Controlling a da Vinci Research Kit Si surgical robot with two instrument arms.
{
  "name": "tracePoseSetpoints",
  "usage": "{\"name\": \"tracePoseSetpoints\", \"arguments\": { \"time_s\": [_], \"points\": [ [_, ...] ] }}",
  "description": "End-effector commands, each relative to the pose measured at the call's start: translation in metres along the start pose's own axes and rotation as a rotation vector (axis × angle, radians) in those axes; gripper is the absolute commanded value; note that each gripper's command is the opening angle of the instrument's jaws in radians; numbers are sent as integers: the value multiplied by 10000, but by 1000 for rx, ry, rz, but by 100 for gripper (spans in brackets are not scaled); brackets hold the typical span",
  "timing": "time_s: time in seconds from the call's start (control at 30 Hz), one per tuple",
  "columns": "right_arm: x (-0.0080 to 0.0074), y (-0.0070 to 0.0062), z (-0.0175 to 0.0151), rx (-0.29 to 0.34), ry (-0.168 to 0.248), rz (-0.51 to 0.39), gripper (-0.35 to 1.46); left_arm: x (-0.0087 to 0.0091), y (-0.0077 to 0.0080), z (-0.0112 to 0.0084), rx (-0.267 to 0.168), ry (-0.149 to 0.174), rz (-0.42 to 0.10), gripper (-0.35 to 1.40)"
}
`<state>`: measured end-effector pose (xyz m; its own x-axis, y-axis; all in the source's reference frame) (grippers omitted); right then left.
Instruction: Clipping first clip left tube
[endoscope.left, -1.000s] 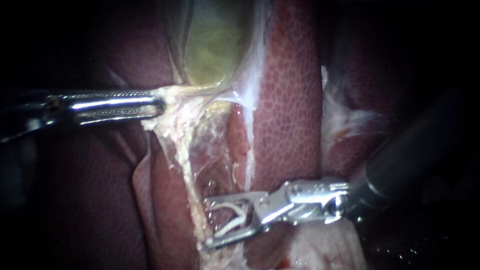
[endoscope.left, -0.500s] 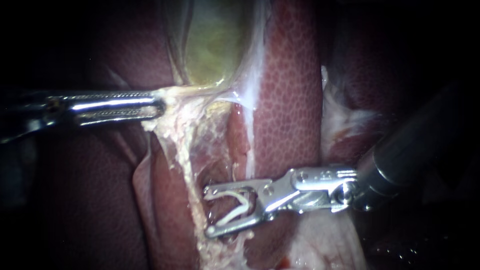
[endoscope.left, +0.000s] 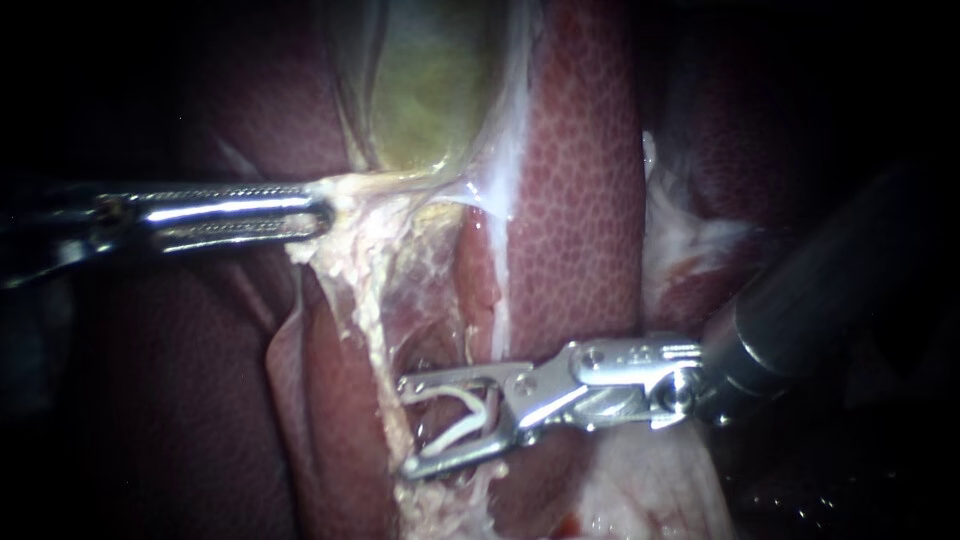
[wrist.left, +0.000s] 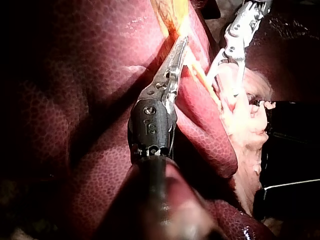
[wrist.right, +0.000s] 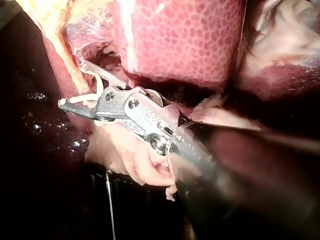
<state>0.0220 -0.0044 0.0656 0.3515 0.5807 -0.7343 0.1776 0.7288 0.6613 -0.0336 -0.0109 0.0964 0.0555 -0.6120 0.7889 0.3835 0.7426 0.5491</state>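
My left instrument (endoscope.left: 318, 214) comes in level from the left, its jaws shut on the pale tissue at the lower edge of the greenish gallbladder (endoscope.left: 430, 90) and holding it taut. From there the left tube (endoscope.left: 372, 335), a pale strand, runs downward. My right instrument (endoscope.left: 404, 426) reaches in from the right. Its jaws stand wide apart and carry a white clip (endoscope.left: 468, 418) between them. Their tips lie at the tube, one above and one below. The right wrist view shows the same jaws (wrist.right: 75, 86) and clip (wrist.right: 94, 91) against the yellowish strand.
Mottled red liver (endoscope.left: 570, 200) lies right of the tube and under both shafts. Whitish fatty tissue (endoscope.left: 690, 240) sits behind the right instrument. In the left wrist view my left instrument (wrist.left: 178, 52) grips yellow tissue, with the right instrument (wrist.left: 239, 32) beyond it.
The right instrument has risen a little and slid left, bringing its jaw tips onto the tube. The left instrument and the stretched tissue have stayed put.
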Motion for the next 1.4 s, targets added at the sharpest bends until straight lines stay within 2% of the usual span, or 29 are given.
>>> {"name": "tracePoseSetpoints", "arguments": {
  "time_s": [0.03, 0.37, 0.53, 0.67, 0.77, 0.9, 1.1, 1.4],
  "points": [
    [-1, 0, 2, 0, -1, -1, 60, 0, 0, 0, 0, 0, 0, -35],
    [-18, -4, 22, 6, -10, -22, 60, 0, 0, 1, -1, 0, 0, -35],
    [-21, -9, 28, 49, -11, 1, 60, 0, 1, 1, 0, 0, 0, -35],
    [-20, -15, 29, 82, 4, 30, 60, 2, 5, 2, 1, 0, 0, -35],
    [-20, -19, 30, 112, -2, 48, 60, 4, 9, 3, 1, 0, 0, -35],
    [-27, -24, 37, 146, -17, 55, 59, 5, 10, 4, 0, 0, 0, -35],
    [-43, -25, 47, 181, -36, 68, 58, 5, 10, 6, -1, 0, 0, -35],
    [-53, -21, 67, 190, -48, 79, 58, 5, 8, 6, -2, 0, 0, -35]
  ]
}}
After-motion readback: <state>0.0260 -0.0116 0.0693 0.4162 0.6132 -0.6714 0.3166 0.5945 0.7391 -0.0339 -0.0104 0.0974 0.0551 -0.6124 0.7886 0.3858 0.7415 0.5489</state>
